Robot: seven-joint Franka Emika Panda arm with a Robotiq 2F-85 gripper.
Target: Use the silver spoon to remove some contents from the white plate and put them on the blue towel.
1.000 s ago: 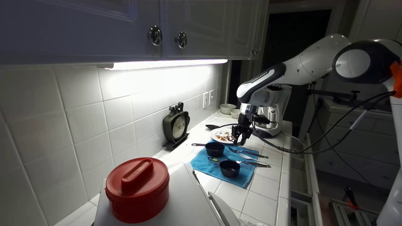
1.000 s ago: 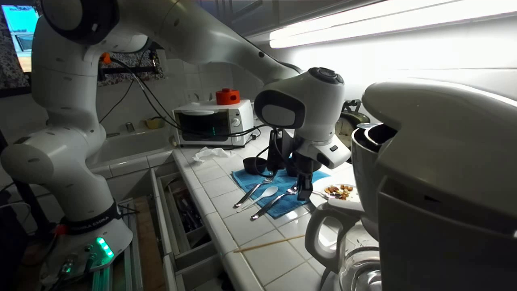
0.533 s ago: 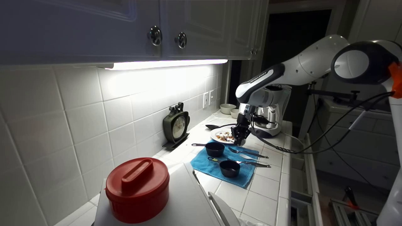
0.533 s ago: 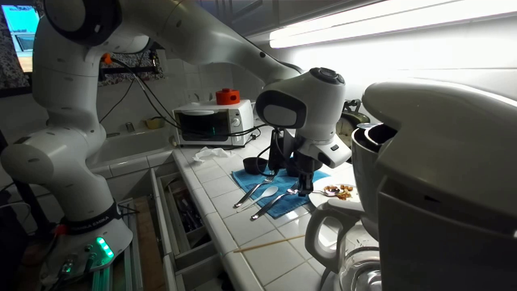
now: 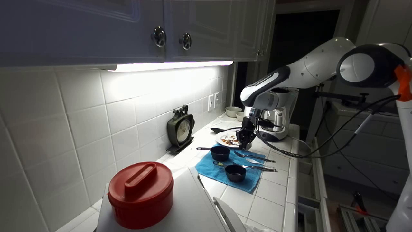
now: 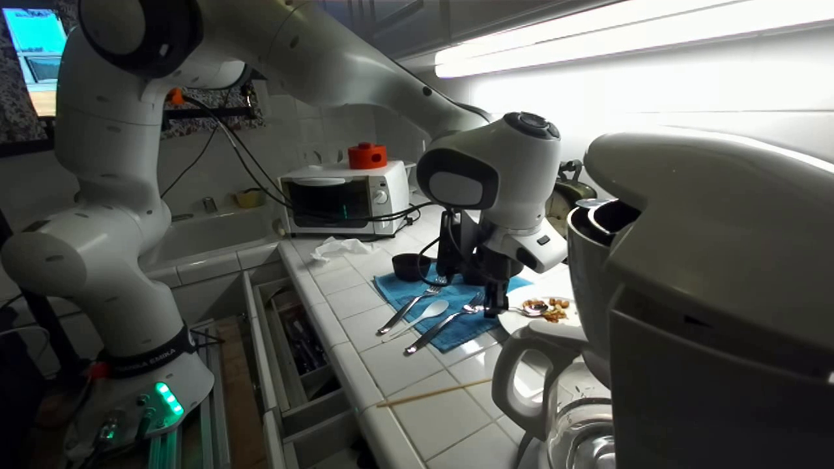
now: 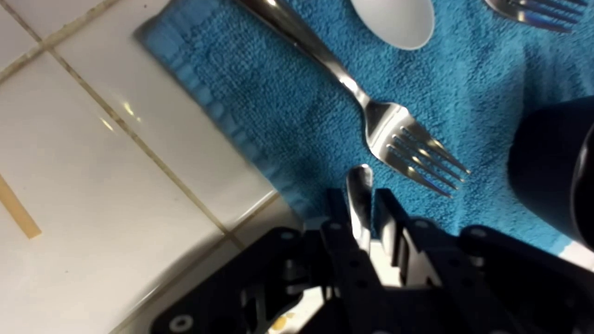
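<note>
The silver spoon (image 6: 535,309) reaches from my gripper (image 6: 496,311) over the white plate (image 6: 513,321) in an exterior view. Its handle (image 7: 359,190) stands between my two fingertips (image 7: 358,195) in the wrist view, and the fingers look shut on it. The contents (image 6: 558,311), small brownish bits, lie on the plate around the spoon's bowl. Some bits show at the bowl; whether they are in it I cannot tell. The plate (image 5: 220,137) and contents (image 5: 229,140) also show beside my gripper (image 5: 243,146). The blue towel (image 5: 204,166) lies flat beside the plate.
Two black cups (image 5: 220,154) (image 5: 236,173), two forks (image 6: 440,331) (image 6: 409,309) and a white plastic spoon (image 6: 431,311) lie on the towel. A coffee maker (image 6: 717,273) stands close to the plate. A thin wooden stick (image 6: 433,393) lies on the tiles. A drawer (image 6: 287,365) stands open.
My fingers have closed together around the spoon's handle. The spoon's bowl has come into view over the plate. The gripper has shifted slightly since half a second ago.
</note>
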